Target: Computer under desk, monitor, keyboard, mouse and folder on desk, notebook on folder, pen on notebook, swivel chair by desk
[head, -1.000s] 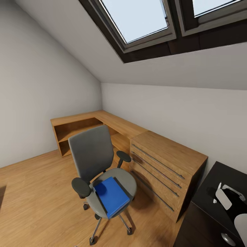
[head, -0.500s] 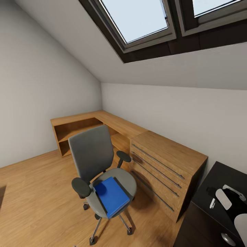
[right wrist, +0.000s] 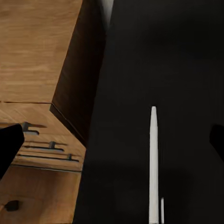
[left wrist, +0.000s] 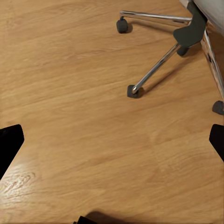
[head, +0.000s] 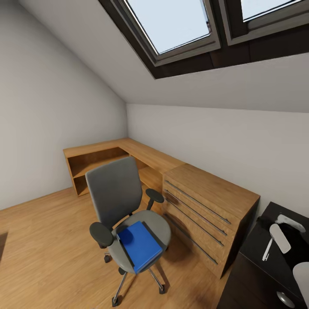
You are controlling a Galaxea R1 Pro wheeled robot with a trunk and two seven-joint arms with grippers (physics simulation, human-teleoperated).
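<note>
The grey swivel chair (head: 116,193) stands on the wood floor, turned away from the cabinets. The blue folder (head: 139,245) lies flat on its seat. At the lower right is a corner of the black desk (head: 253,268), where a white pen (head: 267,249) lies flat. My right gripper (head: 285,230) hovers open just above and beyond it. In the right wrist view the pen (right wrist: 153,163) lies on the desk (right wrist: 140,70) between the spread fingers of the right gripper (right wrist: 112,140), untouched. My left gripper (left wrist: 112,142) hangs open over bare floor beside the chair's chrome base (left wrist: 158,67).
Light wooden low cabinets (head: 206,193) run along the far wall and around the corner, their drawer unit standing against the desk's end. Skylights (head: 171,25) sit in the sloped ceiling. Open plank floor (head: 47,244) stretches to the chair's left.
The right gripper held the pen tilted above the desk a second ago. It has let go, the pen now lies flat on the desk, and the gripper has drawn back from it.
</note>
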